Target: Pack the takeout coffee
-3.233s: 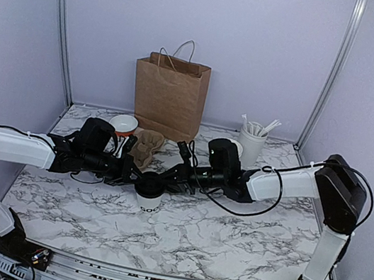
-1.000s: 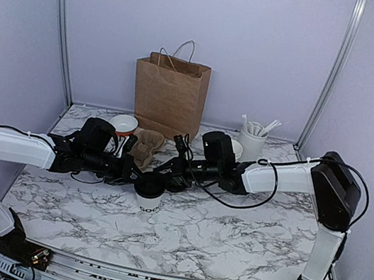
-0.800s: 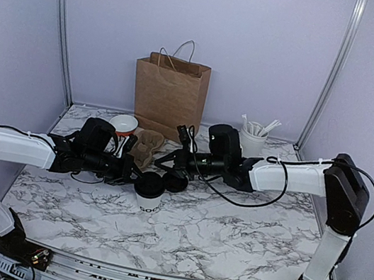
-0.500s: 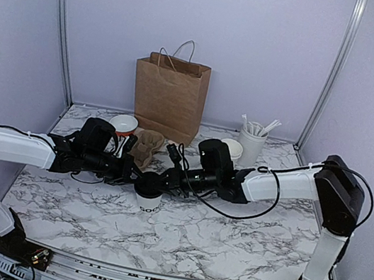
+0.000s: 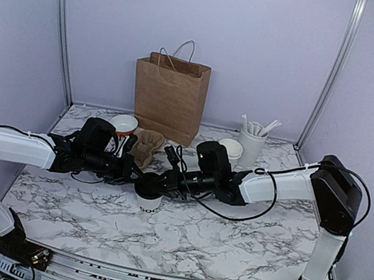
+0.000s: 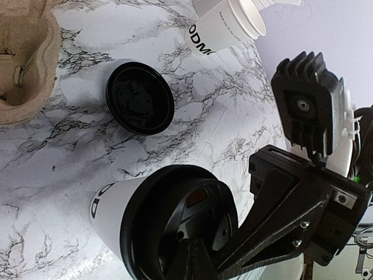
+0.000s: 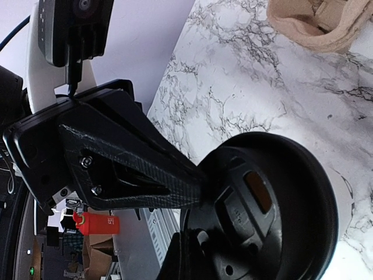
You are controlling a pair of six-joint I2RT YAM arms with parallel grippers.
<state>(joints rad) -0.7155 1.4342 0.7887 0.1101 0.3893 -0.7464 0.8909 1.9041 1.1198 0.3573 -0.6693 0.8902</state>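
Right gripper [image 5: 164, 179], opening unclear, is back at frame centre on the round black plastic lid [image 6: 180, 221] capping the small white paper cup [image 6: 108, 210]: sealing resumes.

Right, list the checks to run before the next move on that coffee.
1. The black lid sits on the white cup: ok.
2. Lid sealed all round: cannot tell.
3. Cup upright on the table: ok.
4. Grip of the left hand on the cup: cannot tell from either wrist view.
5. Whether the right hand, at the lid's rim, is open or shut: cannot tell.
6. The brown carrier and paper bag stand behind the cup, and the spare lid lies apart from it: ok.
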